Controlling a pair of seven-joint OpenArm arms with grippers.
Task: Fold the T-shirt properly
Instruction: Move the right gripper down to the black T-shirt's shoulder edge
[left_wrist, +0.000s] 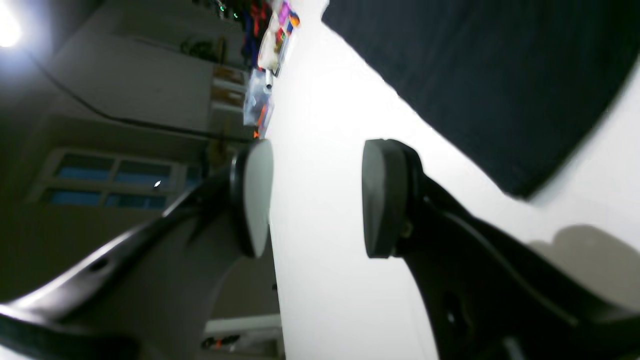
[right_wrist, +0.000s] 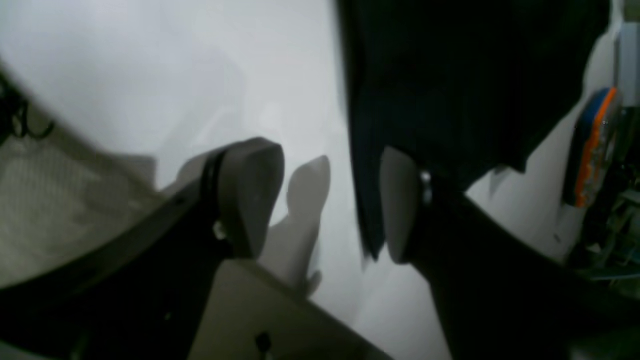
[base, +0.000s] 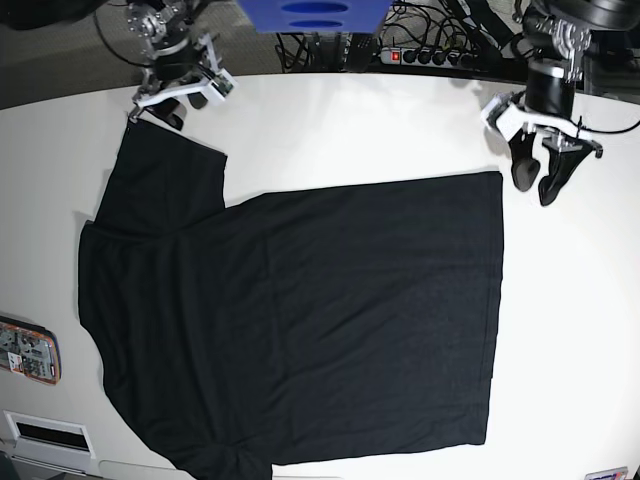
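- Nearest to me, the T-shirt (base: 290, 320) lies spread flat on the white worktop (base: 400, 120), its lower edge close to the near rim and one sleeve reaching up toward the far left corner.
- At that far left corner the right hand (base: 168, 112) hovers near the sleeve tip. In its wrist view one pad (right_wrist: 397, 205) lines up with the sleeve edge from well above and the other stands clear over bare worktop, so the pads are apart and, to my eye, nothing is pinched.
- For a clean fold I would want that hand to take only the sleeve's outer edge, low to the surface, so the cloth lifts without bunching.
- At the far right, the left hand (base: 540, 175) hovers just beside the shirt's far right corner, pads wide apart and empty.
- It should come in square to that corner, so both ends rise together and the fold line stays straight.
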